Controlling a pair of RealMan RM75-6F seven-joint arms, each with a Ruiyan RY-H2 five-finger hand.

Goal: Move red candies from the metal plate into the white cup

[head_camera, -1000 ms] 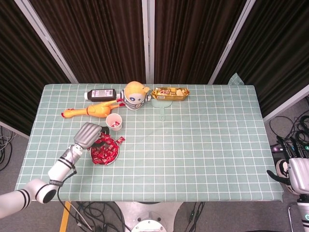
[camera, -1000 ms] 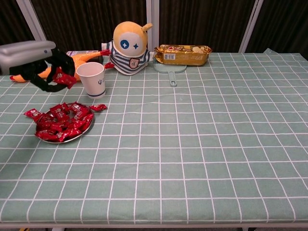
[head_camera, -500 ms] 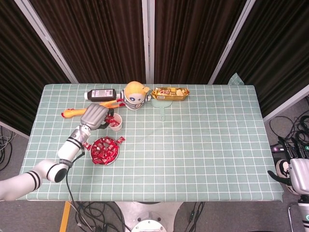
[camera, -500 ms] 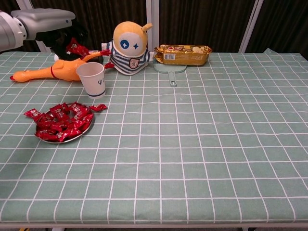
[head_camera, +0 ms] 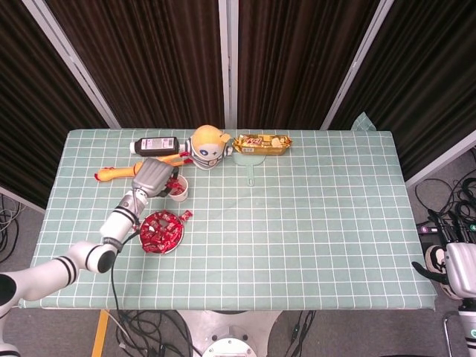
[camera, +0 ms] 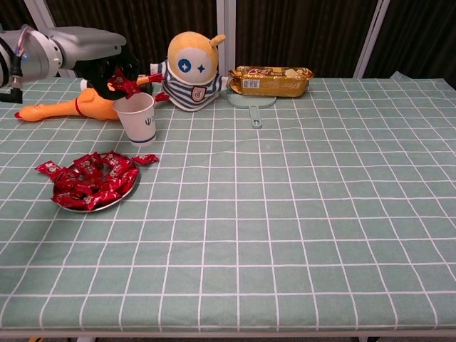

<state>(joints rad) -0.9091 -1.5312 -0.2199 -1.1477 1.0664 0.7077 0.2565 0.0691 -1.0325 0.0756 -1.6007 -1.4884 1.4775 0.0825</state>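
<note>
My left hand (camera: 107, 71) grips a red candy (camera: 127, 86) in its fingers above the white cup (camera: 136, 117); the metal plate (camera: 107, 205) holds more candies. I cannot tell my right hand's (head_camera: 455, 269) fingers.

Red candies, metal plate and white cup on the bench's left part

The white cup (camera: 136, 117) stands upright, some red candies (camera: 91, 179) inside; most are heaped on the metal plate (camera: 130, 191) nearer the front edge, two lying just beside its rim.
</note>
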